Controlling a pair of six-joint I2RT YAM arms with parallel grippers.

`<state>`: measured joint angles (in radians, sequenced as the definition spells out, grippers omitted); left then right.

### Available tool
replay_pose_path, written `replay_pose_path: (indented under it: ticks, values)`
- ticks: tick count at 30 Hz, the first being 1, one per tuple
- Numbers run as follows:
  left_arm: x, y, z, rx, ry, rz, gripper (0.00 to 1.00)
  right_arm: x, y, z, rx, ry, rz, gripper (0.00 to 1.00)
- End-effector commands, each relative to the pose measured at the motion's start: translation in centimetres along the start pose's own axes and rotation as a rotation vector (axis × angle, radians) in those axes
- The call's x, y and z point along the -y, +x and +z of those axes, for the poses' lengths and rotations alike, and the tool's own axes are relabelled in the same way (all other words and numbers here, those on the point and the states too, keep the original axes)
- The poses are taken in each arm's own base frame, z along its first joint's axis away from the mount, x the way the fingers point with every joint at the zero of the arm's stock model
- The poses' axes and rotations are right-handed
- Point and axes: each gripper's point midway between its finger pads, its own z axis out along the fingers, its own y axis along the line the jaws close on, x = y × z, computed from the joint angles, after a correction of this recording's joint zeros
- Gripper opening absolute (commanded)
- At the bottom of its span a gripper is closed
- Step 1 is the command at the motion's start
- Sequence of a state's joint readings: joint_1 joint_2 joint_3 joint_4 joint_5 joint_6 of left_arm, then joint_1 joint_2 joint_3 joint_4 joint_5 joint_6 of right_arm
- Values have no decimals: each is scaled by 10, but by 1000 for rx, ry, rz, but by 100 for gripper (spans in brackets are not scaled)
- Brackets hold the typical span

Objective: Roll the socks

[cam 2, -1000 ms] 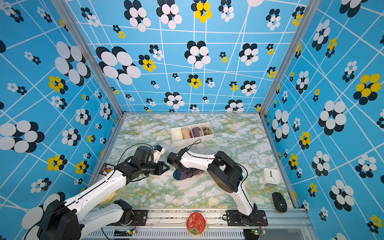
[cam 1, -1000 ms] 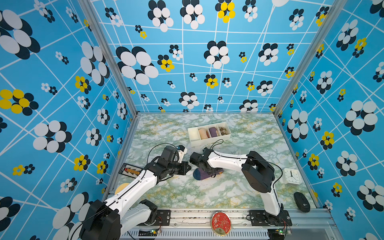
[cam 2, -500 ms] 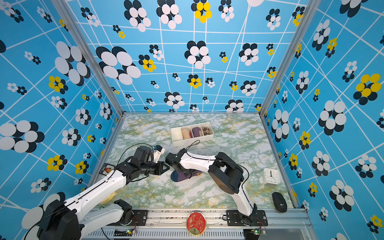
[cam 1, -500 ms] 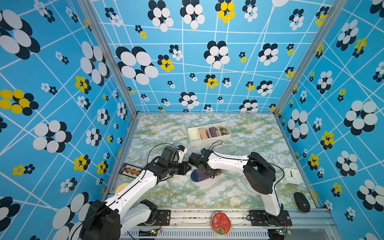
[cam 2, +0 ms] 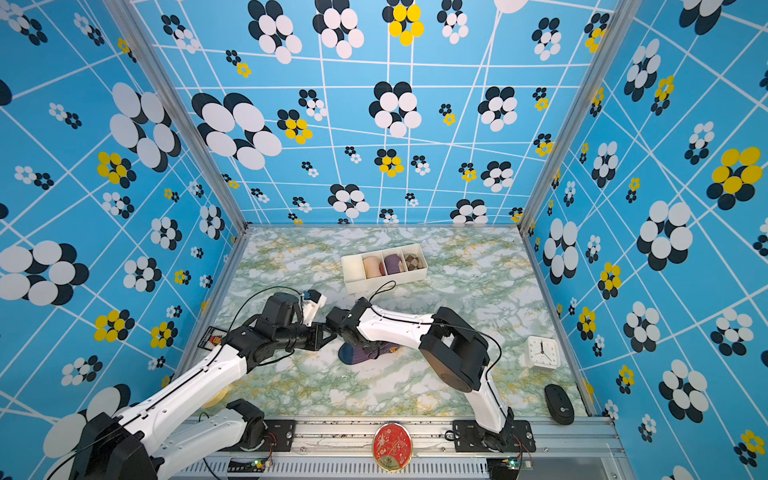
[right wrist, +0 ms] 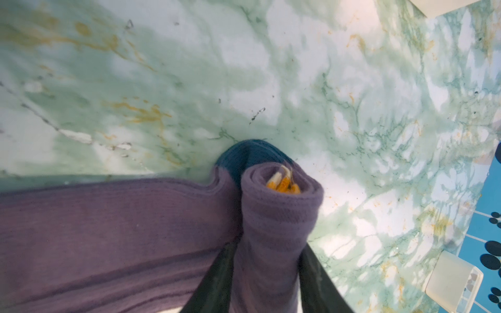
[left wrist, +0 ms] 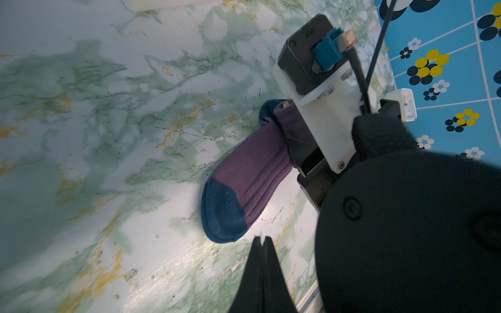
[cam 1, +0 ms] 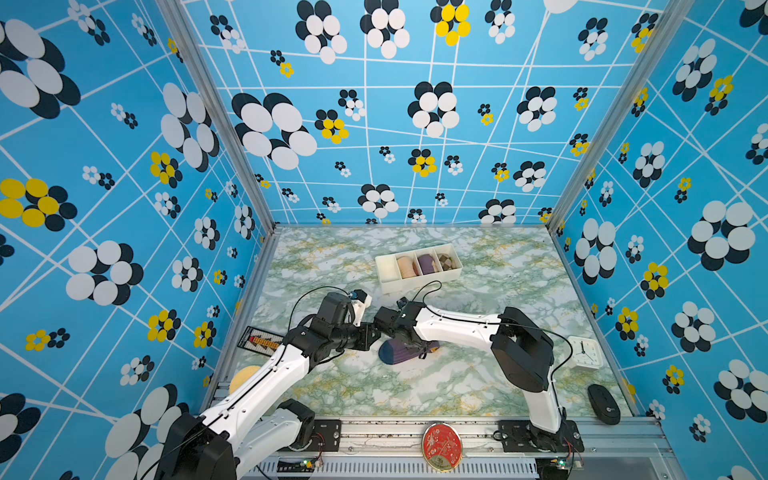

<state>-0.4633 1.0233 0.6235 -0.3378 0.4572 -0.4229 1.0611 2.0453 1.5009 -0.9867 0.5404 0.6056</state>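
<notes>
**Item: purple ribbed knit socks (cam 1: 405,352), dark teal toe, orange-yellow bits inside the roll. Part-rolled, lying on the green-veined marble-look tabletop (cam 1: 457,386) between the two arms.**

Step in hand: rolling from the cuff end, with the cuff wound inside the roll and the flat length running out to the teal toe. The right gripper (right wrist: 268,244) has its jaws part-way apart, clamped either side of the roll. The left gripper (left wrist: 261,239) is pressed fully closed and empty, its tips well above the table, not touching. Next move, as judged: turn the roll on toward the toe, keeping it tight. The loose toe end probably needs pinning so the fabric does not slide.
</notes>
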Motion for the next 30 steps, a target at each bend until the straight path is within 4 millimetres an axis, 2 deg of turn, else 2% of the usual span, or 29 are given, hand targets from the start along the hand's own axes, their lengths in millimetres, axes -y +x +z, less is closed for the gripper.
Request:
replay_pose_path:
  ticks: [1, 21, 30]
  values:
    - [1, -4, -5, 8, 0, 8, 2, -4, -3, -8, 10, -18, -11, 41]
    - [1, -8, -7, 22, 2, 5, 2, -32, -8, -17, 29, -138, -35, 41]
    - [5, -15, -16, 48, 3, 10, 3, -31, -13, -25, 59, -150, -34, 41]
